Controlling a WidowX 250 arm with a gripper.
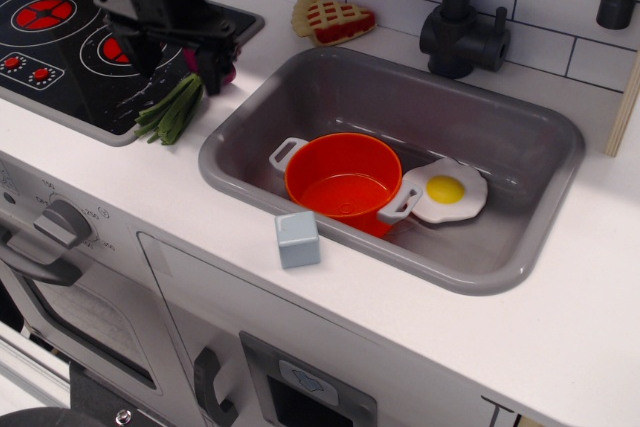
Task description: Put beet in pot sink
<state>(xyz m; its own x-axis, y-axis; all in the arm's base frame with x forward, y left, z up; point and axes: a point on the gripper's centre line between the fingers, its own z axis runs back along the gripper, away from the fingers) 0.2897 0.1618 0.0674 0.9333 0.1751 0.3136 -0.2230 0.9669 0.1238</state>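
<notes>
The beet (180,104) lies on the white counter at the right edge of the stove (60,42), just left of the sink (520,267); its flat green leaves fan out toward the near left, while the magenta bulb is almost wholly hidden behind the gripper (180,59), only a sliver of pink showing beside the right finger. The black gripper hangs directly over that bulb with its right finger in front of it and the left one off to its left, apparently spread, which looks like a lineup for a grasp at the leaves, near the bulb, though whether the fingers already press on it cannot be told from here. Inside the sink, toward its near left, stands the orange pot (343,179), upright and empty, its mouth open to receive the beet from above; a pale handle on its left rests close to the sink wall. A fried egg (447,191) lies touching the pot's right handle on the sink floor. A small grey-blue cube (298,239) sits on the counter by the sink's near rim, just in front of the pot. Far off, a pie slice (333,19) rests against the tiled wall, and the black tap (465,27) rises at the far right.
</notes>
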